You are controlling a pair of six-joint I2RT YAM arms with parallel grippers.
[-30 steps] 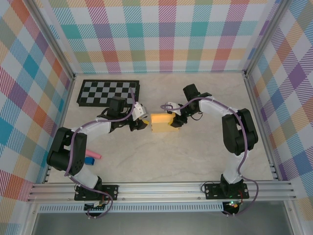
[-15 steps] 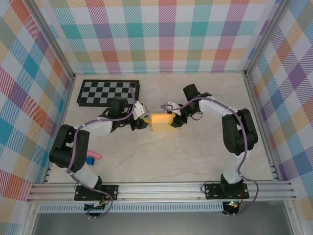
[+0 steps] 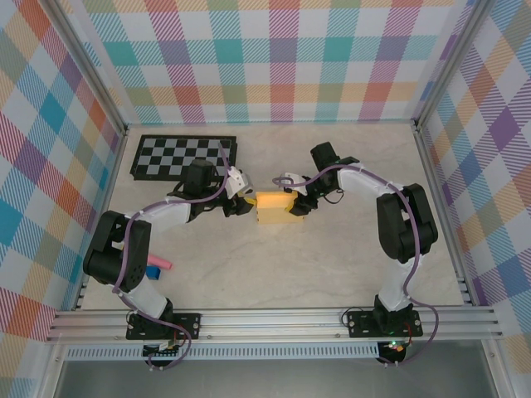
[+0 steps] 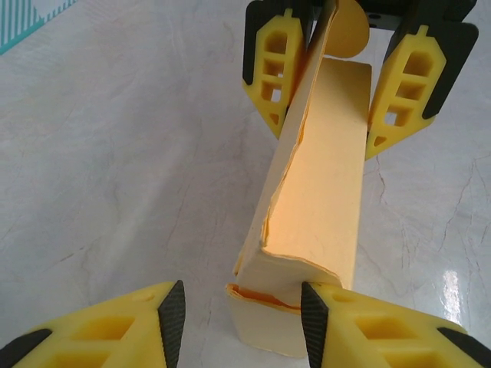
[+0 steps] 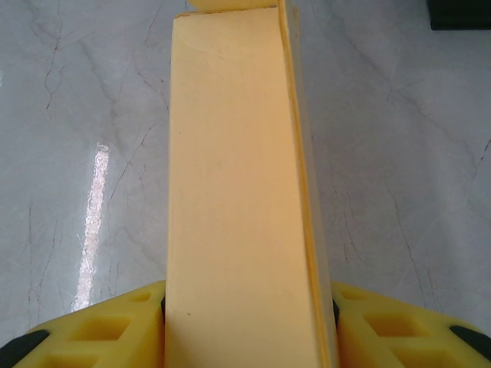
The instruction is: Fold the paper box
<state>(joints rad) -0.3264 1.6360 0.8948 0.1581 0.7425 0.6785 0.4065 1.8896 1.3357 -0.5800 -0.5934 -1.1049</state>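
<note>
Box (image 3: 276, 207) at mid-surface (image 3: 332, 265), one end pinched by the right fingers (image 5: 100, 330): we judge the step goes best if that pinch holds firm while the spread left fingers (image 4: 115, 330) close squarely on the loose end flap (image 4: 265, 326), pressing it home without buckling the card.

Paper box (image 3: 274, 208) btwn left pincer (image 3: 247, 207) & right pincer (image 3: 295, 206); checkerboard (image 3: 182, 157) behind-left.

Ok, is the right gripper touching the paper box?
Touching. In the right wrist view the paper box sits clamped between the fingers of the right gripper, with no gap on either side.
</note>
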